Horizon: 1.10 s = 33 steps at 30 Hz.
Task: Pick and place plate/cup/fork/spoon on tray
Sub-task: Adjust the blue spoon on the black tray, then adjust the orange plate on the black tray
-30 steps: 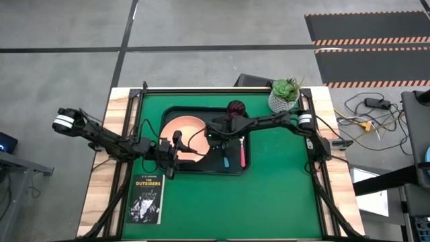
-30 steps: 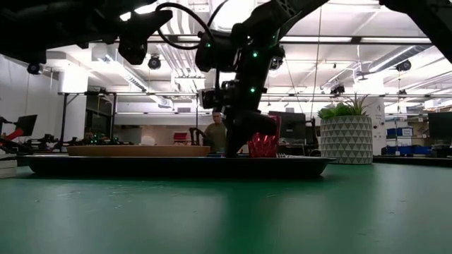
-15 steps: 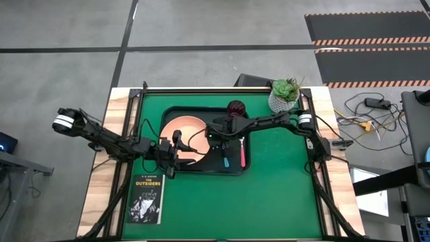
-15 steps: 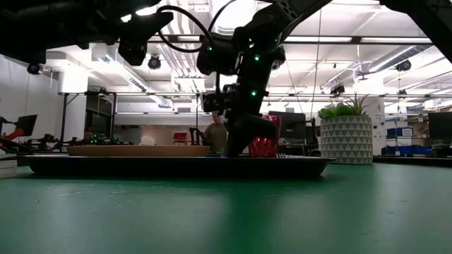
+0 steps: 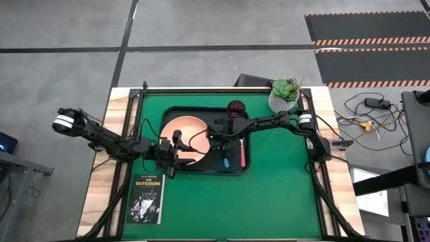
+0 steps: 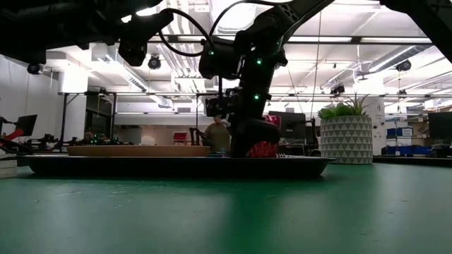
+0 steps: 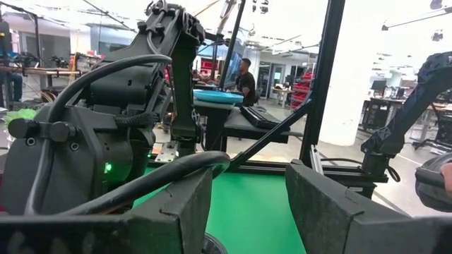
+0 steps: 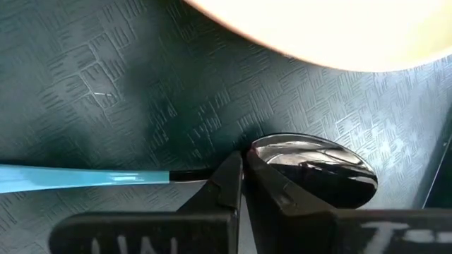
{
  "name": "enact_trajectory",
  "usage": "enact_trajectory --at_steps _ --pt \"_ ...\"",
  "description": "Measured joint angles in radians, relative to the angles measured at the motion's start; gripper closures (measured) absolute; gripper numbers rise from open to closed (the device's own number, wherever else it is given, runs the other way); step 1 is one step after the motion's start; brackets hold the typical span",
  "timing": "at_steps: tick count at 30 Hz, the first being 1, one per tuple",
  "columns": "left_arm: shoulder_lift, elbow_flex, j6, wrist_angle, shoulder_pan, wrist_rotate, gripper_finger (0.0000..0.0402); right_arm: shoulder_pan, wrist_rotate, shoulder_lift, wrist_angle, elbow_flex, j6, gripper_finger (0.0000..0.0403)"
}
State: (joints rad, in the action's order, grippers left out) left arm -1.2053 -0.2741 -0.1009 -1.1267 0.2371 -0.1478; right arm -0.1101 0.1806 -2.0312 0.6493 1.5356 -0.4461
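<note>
Both spoon [image 8: 212, 173] and right gripper [image 8: 241, 169] sitting low on tray [image 8: 106, 77]; I am pinching its neck, should part fingers before lifting clear.

The desk [image 5: 269, 188] had a green top framed by pale wood. Directly on it lay the dark tray [image 5: 169, 113], toward the far side near the middle. A white pot with a green plant [image 5: 284, 95] stood at the far right corner, and a black book [image 5: 146, 198] lay near the front left.
</note>
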Motion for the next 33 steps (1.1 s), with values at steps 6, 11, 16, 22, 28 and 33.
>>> enact_trajectory --at_steps 6,11,16,22,28,33 --pt "0.000 0.000 0.000 0.000 0.000 0.000 0.0240 0.000 0.003 0.001 0.031 0.000 0.001 0.0394" --pt "0.000 0.000 0.000 0.000 0.000 0.000 0.0240 0.001 0.003 0.009 0.071 0.000 0.011 0.0394" --pt "0.000 0.000 0.000 -0.005 0.000 0.000 0.0240 0.001 0.003 0.030 0.081 -0.002 0.023 0.0394" --pt "0.000 0.001 0.001 -0.005 0.000 -0.005 0.0240 0.006 0.005 0.091 0.082 -0.002 0.035 0.0394" --pt "0.000 0.002 0.001 -0.002 0.000 -0.011 0.0240 0.039 0.004 0.172 0.084 -0.003 0.088 0.0394" --pt "0.000 0.002 0.001 0.001 0.000 -0.015 0.0240 0.098 -0.002 0.230 0.106 -0.012 0.125 0.0394"
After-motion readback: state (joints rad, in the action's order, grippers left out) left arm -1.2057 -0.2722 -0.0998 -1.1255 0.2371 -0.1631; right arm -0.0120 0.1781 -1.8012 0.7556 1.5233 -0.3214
